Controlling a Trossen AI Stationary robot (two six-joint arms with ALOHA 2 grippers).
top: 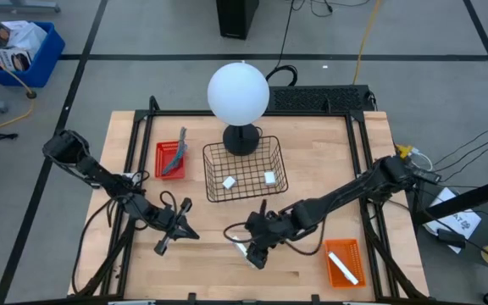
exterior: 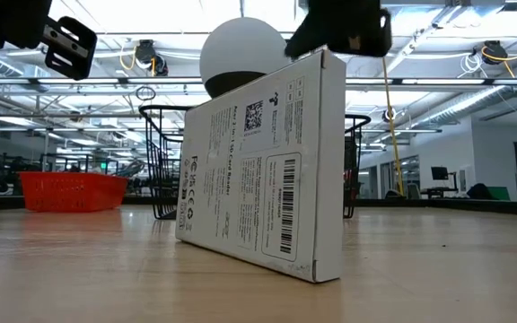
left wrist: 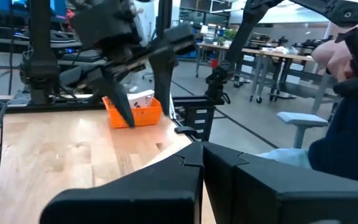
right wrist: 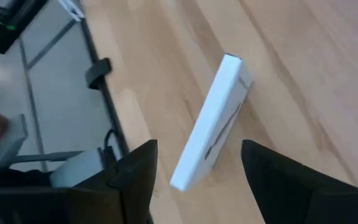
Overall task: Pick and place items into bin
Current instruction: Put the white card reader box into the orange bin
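Two blocks (top: 229, 182) in basket (top: 278, 166); boxed card (top: 246, 252) before basket, on table (top: 312, 135), under right tool (top: 257, 252).

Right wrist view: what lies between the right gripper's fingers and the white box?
Nothing. In the right wrist view the right gripper is open, and the white box stands on edge on the wooden table just beyond its fingers, untouched.

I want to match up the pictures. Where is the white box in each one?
High view: white box at the front of the table, under the right end effector.
Low view: white box fills the middle, tilted on edge.
Left wrist view: not visible.
Right wrist view: between the open fingers.
Shared landmark: wire basket.
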